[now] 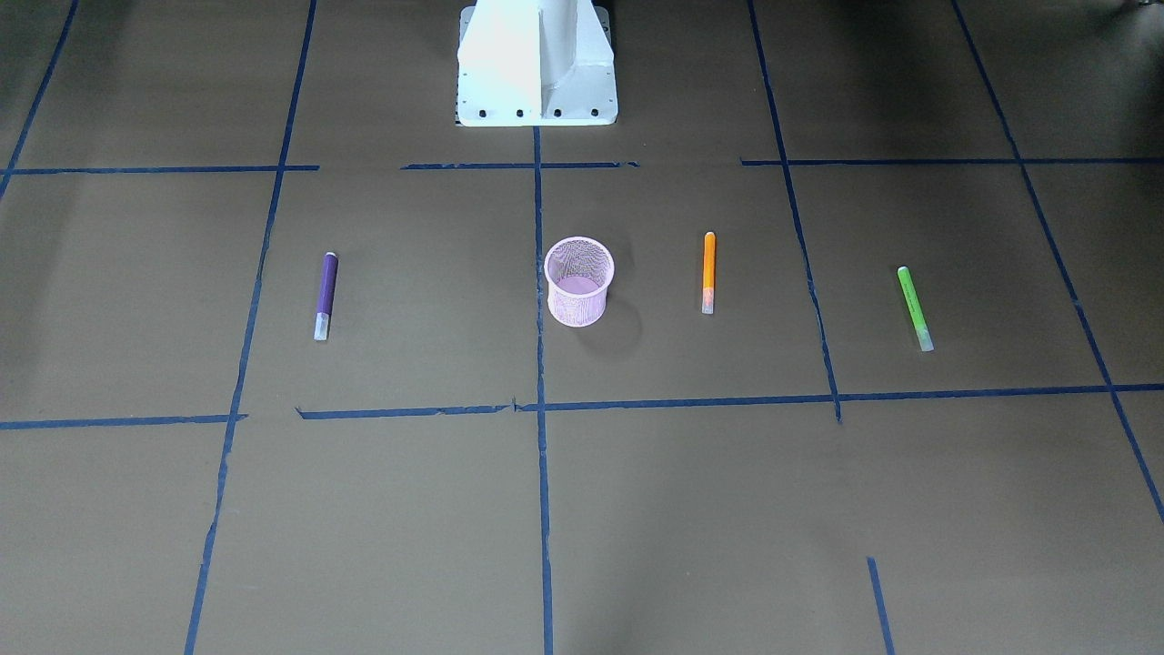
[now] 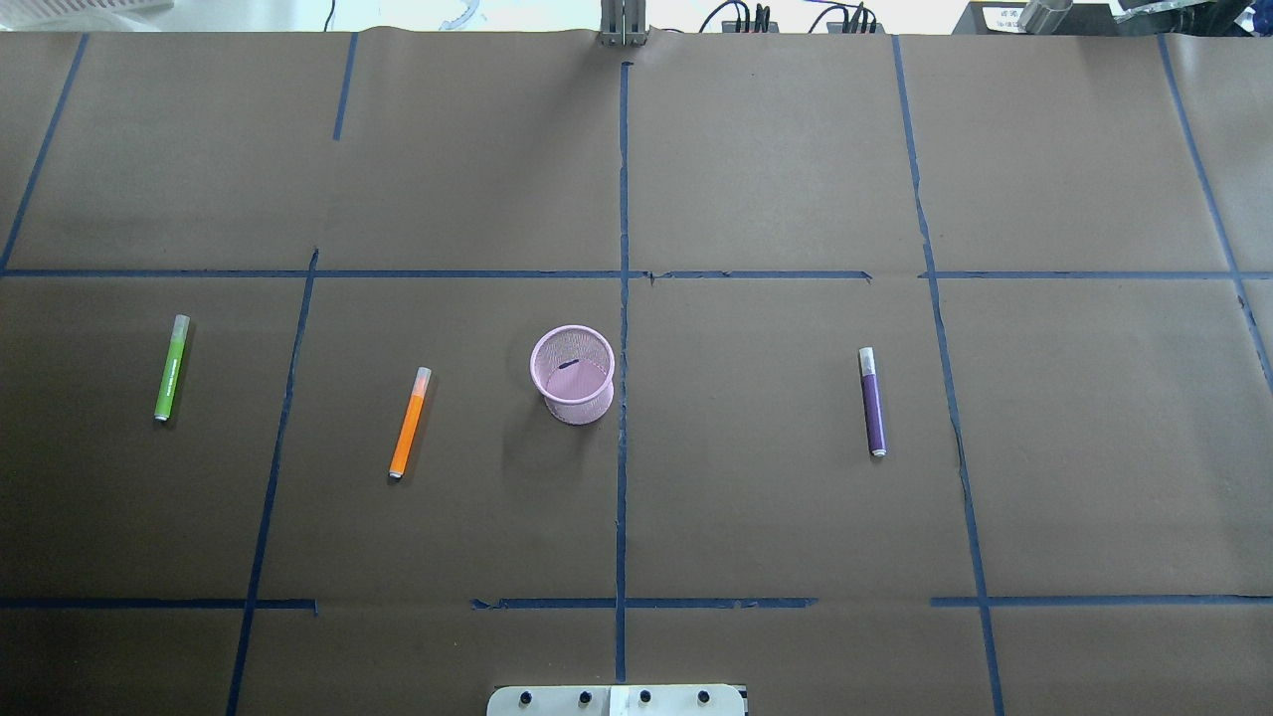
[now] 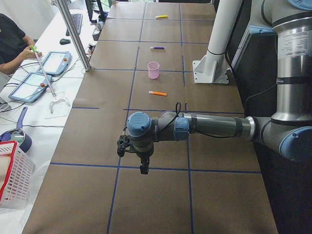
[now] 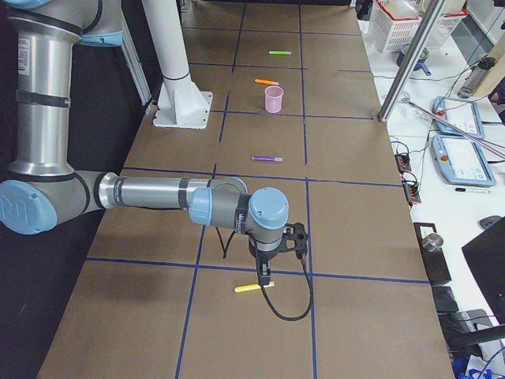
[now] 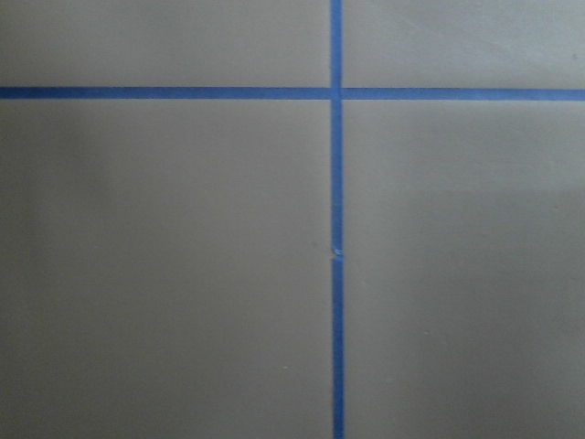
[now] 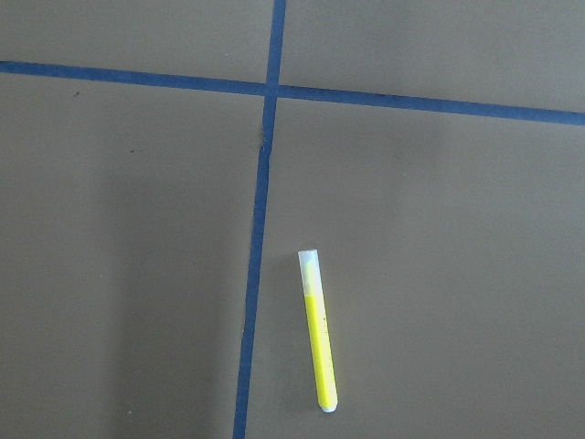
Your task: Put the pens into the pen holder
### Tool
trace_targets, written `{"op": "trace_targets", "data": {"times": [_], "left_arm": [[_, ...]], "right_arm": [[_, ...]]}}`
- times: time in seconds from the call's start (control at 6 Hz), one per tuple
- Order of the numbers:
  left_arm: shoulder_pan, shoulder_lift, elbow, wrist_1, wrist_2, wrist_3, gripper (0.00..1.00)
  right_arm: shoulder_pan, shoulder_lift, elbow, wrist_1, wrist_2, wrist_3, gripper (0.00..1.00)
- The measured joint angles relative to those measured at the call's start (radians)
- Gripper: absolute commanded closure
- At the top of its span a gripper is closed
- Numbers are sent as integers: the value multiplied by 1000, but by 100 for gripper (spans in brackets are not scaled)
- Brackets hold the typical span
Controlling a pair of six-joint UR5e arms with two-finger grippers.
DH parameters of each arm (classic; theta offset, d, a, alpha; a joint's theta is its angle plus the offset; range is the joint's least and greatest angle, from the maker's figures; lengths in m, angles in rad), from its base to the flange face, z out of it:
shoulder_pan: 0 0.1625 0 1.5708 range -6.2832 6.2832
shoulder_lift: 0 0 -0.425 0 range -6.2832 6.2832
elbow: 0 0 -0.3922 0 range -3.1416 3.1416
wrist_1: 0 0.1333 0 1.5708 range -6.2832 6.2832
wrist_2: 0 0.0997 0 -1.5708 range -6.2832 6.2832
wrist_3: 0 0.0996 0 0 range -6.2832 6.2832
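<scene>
Pens lie flat, well in from the worktop's [image 2: 756, 497] edges: green pen [image 2: 171, 368], orange pen [image 2: 409, 423], purple pen [image 2: 872, 402], with the pen holder [image 2: 573, 376] upright between the last two. Left tool [image 3: 142, 167], right tool [image 4: 266, 277]: I cannot tell their opening. A slanted drop could tip that light holder.

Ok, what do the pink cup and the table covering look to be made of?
Pen holder: fine wire mesh, probably metal, coated matt pink; its wall shows an open weave. Table covering: seemingly brown paper, matt, with a sheet edge at the far side, marked off with blue tape.
</scene>
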Motion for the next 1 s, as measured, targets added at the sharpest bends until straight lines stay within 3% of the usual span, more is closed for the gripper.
{"op": "trace_targets", "data": {"times": [1.0], "left_arm": [[8, 7, 7, 4, -3, 1, 0]], "right_arm": [[-1, -17, 2, 11, 1, -9, 0]]}}
